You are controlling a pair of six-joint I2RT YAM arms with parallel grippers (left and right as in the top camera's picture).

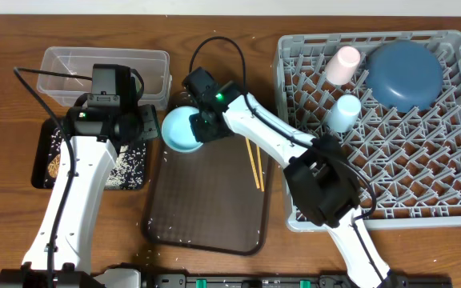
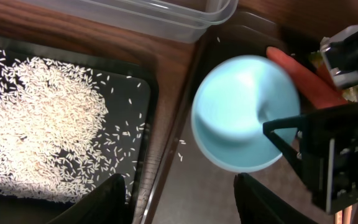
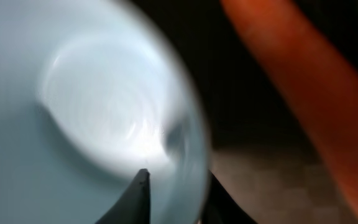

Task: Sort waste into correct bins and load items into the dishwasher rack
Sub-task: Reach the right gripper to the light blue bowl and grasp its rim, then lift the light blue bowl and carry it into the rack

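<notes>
- Right pincer (image 3: 174, 198) pinches the rim of the small light-blue bowl (image 1: 181, 128), at the far-left corner of the serving tray (image 1: 206, 216)
- Lift clear of the adjacent carrot (image 2: 303, 78), toward the dishwasher rack (image 1: 454, 200) right of the tray
- Left pincer (image 2: 182, 193) hovers spread, left of the tray

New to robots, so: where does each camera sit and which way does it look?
Overhead: above the table, facing down; left arm, right arm, dishwasher rack, light-blue bowl.
Left wrist: on the left arm, looking down at the black tray of rice; its open fingers.
Right wrist: on the right arm, close against the bowl, fingers astride its rim.
Both wrist views share bowl and carrot.
</notes>
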